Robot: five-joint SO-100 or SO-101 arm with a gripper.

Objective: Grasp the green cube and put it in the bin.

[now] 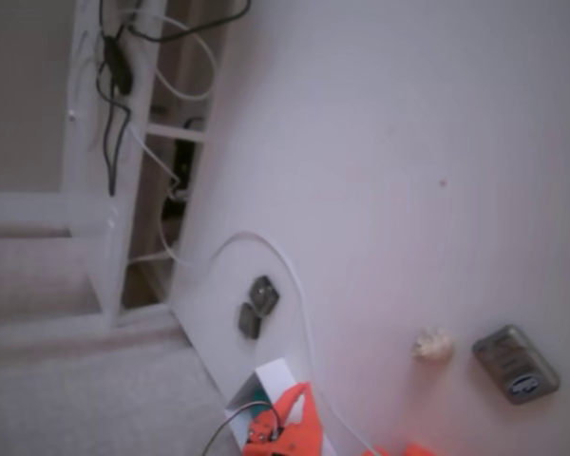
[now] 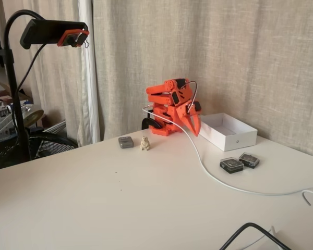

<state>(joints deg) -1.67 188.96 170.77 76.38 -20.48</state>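
In a fixed view from above, a patch of the green cube (image 1: pixel 254 390) shows inside the white bin (image 1: pixel 275 370) at the bottom edge, partly covered by my orange gripper (image 1: pixel 299 394). Seen from the side in the other fixed view, the arm is folded up and the gripper (image 2: pixel 195 131) points down at the left end of the bin (image 2: pixel 235 139). Its fingers taper together into one wedge with nothing between them. The bin's walls hide the cube in that view.
Two dark grey square pieces (image 1: pixel 263 294) (image 2: pixel 231 165) lie near the bin. A grey tin (image 1: pixel 515 363) (image 2: pixel 125 142) and a small beige figurine (image 1: pixel 433 345) (image 2: pixel 144 143) sit on the arm's other side. A white cable (image 2: pixel 214 177) crosses the white table (image 2: pixel 120 203).
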